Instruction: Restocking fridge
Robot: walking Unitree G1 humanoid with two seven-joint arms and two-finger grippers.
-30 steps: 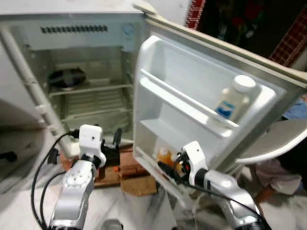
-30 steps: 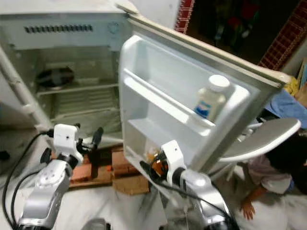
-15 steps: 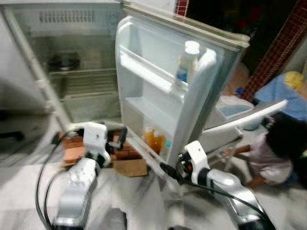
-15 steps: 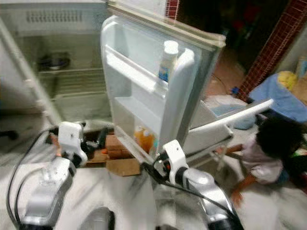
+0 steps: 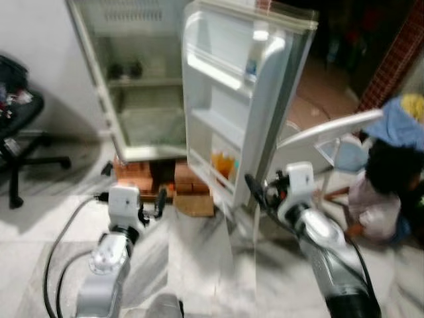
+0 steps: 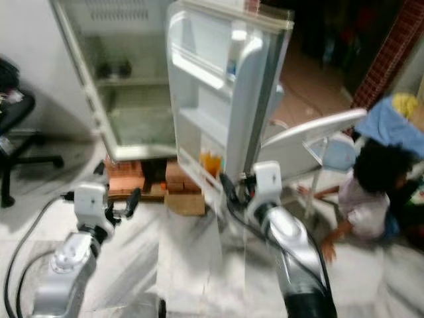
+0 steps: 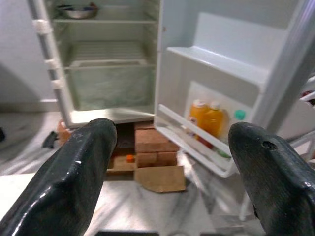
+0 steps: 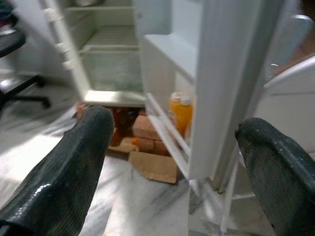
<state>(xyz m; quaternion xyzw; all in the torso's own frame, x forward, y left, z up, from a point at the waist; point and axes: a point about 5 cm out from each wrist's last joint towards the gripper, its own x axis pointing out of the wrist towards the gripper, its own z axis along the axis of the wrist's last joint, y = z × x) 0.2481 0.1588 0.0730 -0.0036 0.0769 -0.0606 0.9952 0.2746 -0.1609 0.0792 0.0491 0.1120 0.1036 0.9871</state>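
On the marble floor: white fridge (image 5: 142,79) raised on red bricks (image 7: 150,142), door (image 5: 228,99) swung open.
Door's bottom rack: two orange juice bottles (image 7: 206,119) (smooth plastic).
Left gripper (image 7: 172,162): fingers spread wide, empty.
Right gripper (image 8: 177,162): fingers likewise wide, empty.

Black office chair (image 5: 16,126), bricks (image 7: 150,142), flat cardboard (image 7: 160,178), perhaps a seated person (image 6: 361,199).

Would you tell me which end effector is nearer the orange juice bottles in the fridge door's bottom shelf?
Right. The right end effector is well short of the orange juice bottles; the left end effector sits further off, before the bricks.
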